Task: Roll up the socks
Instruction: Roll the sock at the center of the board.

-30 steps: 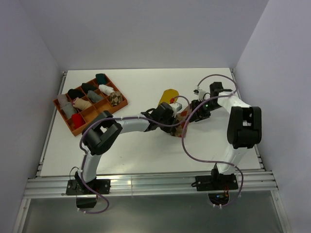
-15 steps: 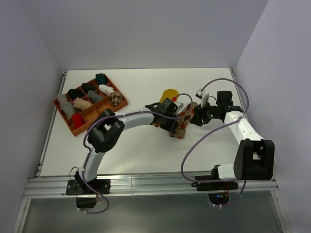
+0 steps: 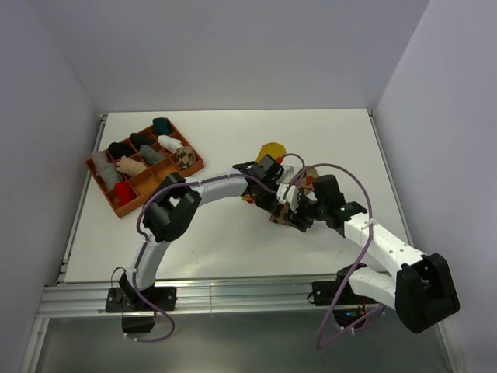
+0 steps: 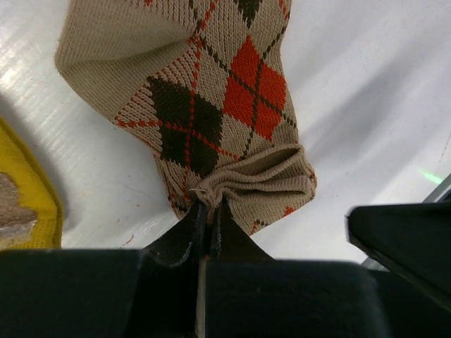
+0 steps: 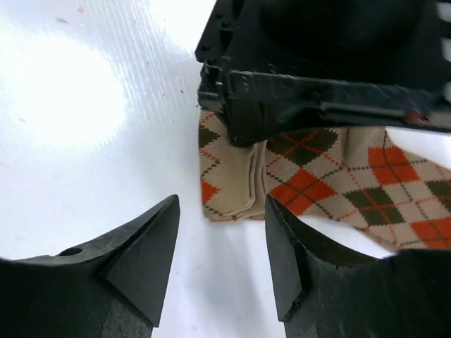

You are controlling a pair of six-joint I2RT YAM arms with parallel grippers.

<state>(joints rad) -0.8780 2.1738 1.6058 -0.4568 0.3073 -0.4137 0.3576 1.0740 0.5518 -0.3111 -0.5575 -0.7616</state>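
An orange-brown-cream argyle sock (image 4: 211, 91) lies flat on the white table, partly hidden under both grippers in the top view (image 3: 308, 179). My left gripper (image 4: 208, 205) is shut, pinching a bunched edge of this sock's end; from above it sits at mid-table (image 3: 278, 203). My right gripper (image 5: 220, 218) is open and low over the table, just short of the sock's folded end (image 5: 239, 190), touching nothing; in the top view it is beside the left one (image 3: 293, 211). A mustard yellow sock (image 3: 270, 150) lies just beyond, its edge showing in the left wrist view (image 4: 21, 190).
An orange divided tray (image 3: 118, 204) at the back left holds several small sock bundles, one of them brown-and-cream argyle (image 3: 184, 158). The left gripper's black body (image 5: 317, 63) hangs close in front of the right wrist camera. Both arms crowd the table's middle.
The right arm has swung from the far right side round to the near side of the sock, and its jaws have widened a little. The left gripper keeps its pinch on the sock.
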